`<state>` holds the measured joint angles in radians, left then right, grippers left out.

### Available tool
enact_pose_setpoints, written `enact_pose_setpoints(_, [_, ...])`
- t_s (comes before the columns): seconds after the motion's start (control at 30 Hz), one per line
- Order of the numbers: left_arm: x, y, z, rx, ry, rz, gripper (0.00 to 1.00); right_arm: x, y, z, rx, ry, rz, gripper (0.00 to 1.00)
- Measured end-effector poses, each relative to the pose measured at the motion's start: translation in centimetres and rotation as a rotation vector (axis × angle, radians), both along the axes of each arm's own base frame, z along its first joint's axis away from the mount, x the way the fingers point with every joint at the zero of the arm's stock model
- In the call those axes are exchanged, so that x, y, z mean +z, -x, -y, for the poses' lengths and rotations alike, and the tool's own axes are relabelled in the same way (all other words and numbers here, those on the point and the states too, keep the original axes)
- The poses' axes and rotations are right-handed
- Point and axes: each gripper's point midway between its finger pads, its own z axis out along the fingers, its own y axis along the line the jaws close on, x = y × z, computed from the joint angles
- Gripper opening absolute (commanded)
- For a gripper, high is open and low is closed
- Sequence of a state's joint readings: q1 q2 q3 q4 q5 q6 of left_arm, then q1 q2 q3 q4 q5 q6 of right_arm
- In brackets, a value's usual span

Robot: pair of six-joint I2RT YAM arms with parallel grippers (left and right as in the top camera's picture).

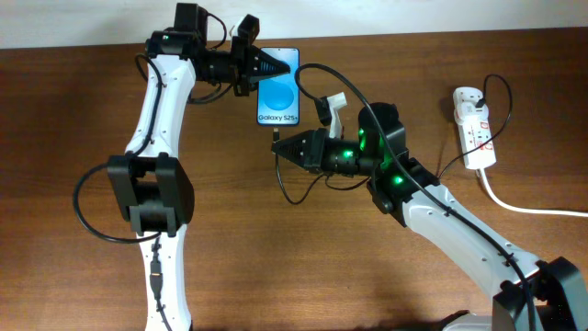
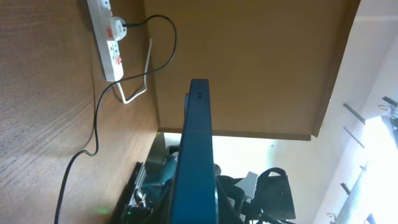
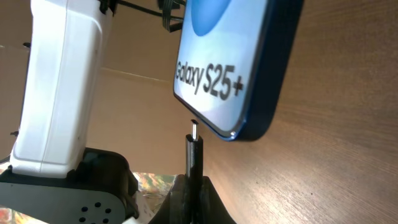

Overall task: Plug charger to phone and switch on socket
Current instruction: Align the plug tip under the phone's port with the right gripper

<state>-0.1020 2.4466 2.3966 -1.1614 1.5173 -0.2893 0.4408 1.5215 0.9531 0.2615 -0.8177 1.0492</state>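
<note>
The phone (image 1: pixel 278 89) is held above the table's far middle, blue screen up, reading "Galaxy S25+". My left gripper (image 1: pixel 274 64) is shut on its far end; in the left wrist view the phone (image 2: pixel 196 155) runs edge-on between the fingers. My right gripper (image 1: pixel 280 147) is shut on the charger's connector (image 3: pixel 194 155), whose metal tip points at the phone's near bottom edge (image 3: pixel 236 134), a small gap away. The black cable (image 1: pixel 317 78) passes under the right arm to the socket (image 1: pixel 475 126), a white power strip at the right, also in the left wrist view (image 2: pixel 109 34).
A thick white cord (image 1: pixel 524 207) runs from the socket off the right edge. The cable (image 1: pixel 289 193) hangs in the air near the right gripper. The left arm's base (image 1: pixel 152 198) stands at the left, the right arm's at the lower right.
</note>
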Motion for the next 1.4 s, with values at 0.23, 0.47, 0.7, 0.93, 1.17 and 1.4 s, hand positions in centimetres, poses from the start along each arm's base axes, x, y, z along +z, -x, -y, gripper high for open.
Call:
enact_pose_setpoints(0.23, [0.01, 0.01, 0.00, 0.000, 0.000, 0.000, 0.00, 0.04, 0.04, -0.02, 0.002, -0.002, -0.001, 0.04])
enact_pose_setpoints(0.47, [-0.01, -0.02, -0.02, 0.001, -0.001, 0.001, 0.00, 0.06, -0.48, 0.68, -0.012, -0.004, -0.003, 0.04])
enact_pose_setpoints(0.7, [-0.05, -0.03, -0.02, 0.001, -0.003, 0.001, 0.00, 0.09, -0.51, 0.81, -0.010, -0.006, -0.004, 0.04])
enact_pose_setpoints(0.93, [-0.05, -0.03, -0.02, 0.001, -0.003, 0.001, 0.00, 0.09, -0.50, 0.80, -0.010, -0.006, -0.004, 0.04])
enact_pose_setpoints(1.17, [-0.05, -0.02, 0.00, 0.001, -0.003, 0.001, 0.00, 0.12, -0.44, 0.78, -0.006, -0.008, -0.004, 0.04])
enact_pose_setpoints(1.4, [-0.05, -0.03, -0.02, 0.001, -0.003, 0.001, 0.00, 0.13, -0.33, 0.74, 0.001, -0.009, -0.005, 0.04])
